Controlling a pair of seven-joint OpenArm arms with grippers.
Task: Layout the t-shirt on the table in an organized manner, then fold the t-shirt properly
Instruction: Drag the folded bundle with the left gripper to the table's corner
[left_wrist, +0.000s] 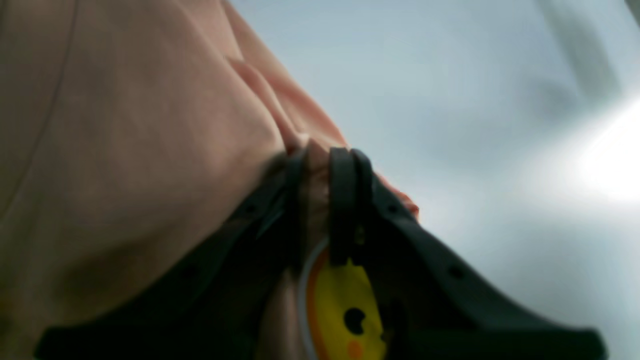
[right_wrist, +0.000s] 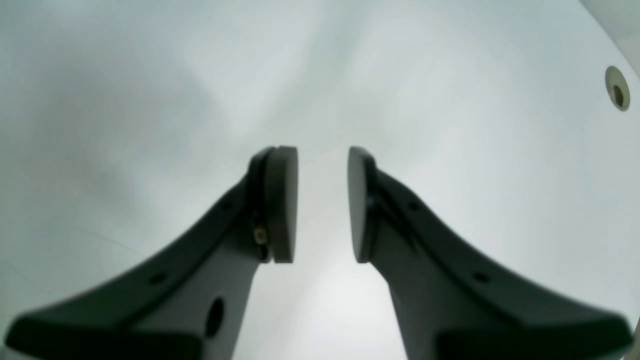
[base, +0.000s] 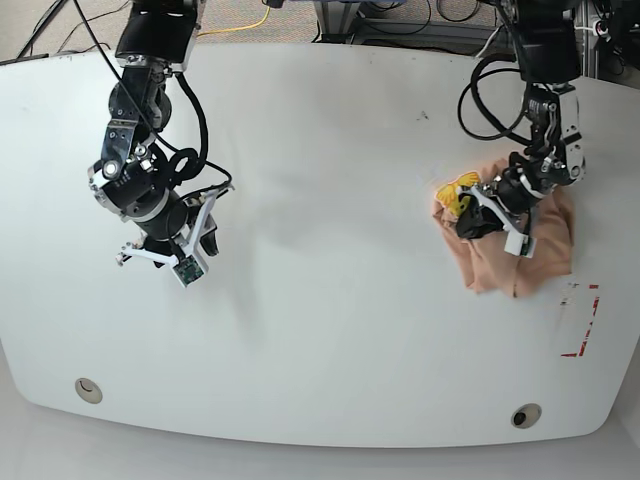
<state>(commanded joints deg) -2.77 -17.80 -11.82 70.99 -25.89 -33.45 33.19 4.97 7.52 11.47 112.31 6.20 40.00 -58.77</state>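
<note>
Probably for spreading, the shirt (base: 490, 268) is reached by the left pincer (left_wrist: 317, 160), closure and grip unclear. The right pincer (right_wrist: 322, 160) is held partly open, empty

The site has the character of a robotics lab or a similar technical work area; the exact type of room cannot be determined. Indicators: two black jointed robot arms (base: 140, 150) at a white table (base: 300, 360) with round grommet holes (base: 88, 390), and loose black and yellow cables (base: 235, 30) beside metal framing (base: 345, 18) along the top of the base view.
</note>
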